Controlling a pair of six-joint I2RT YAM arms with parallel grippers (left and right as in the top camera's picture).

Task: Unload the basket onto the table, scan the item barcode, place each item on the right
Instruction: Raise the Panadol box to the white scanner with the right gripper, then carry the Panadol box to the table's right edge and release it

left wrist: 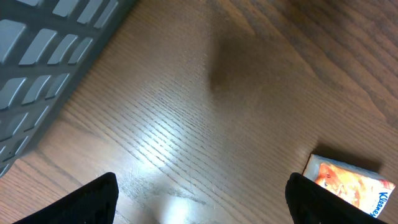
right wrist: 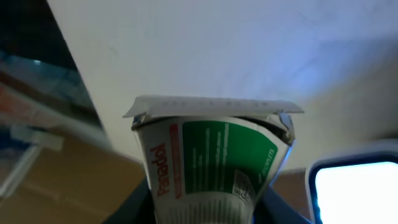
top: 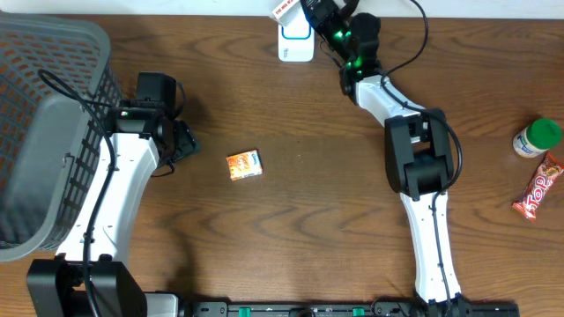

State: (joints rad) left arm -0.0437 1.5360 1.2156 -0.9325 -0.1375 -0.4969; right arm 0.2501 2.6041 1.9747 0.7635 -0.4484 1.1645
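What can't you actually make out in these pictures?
Right wrist: small print on the Panadol box is blurred; the bottom edge cuts off its lower part.
Overhead: how the box meets the scanner is hidden by the right arm and top edge.
Left wrist: the orange packet is partly hidden by the gripper finger.

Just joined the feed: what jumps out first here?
The right pincer holds a green-and-white Panadol box up at the far edge of the table, beside the white scanner. Mid-table lies a small orange tissue pack, with the left pincer open near it by the grey basket.
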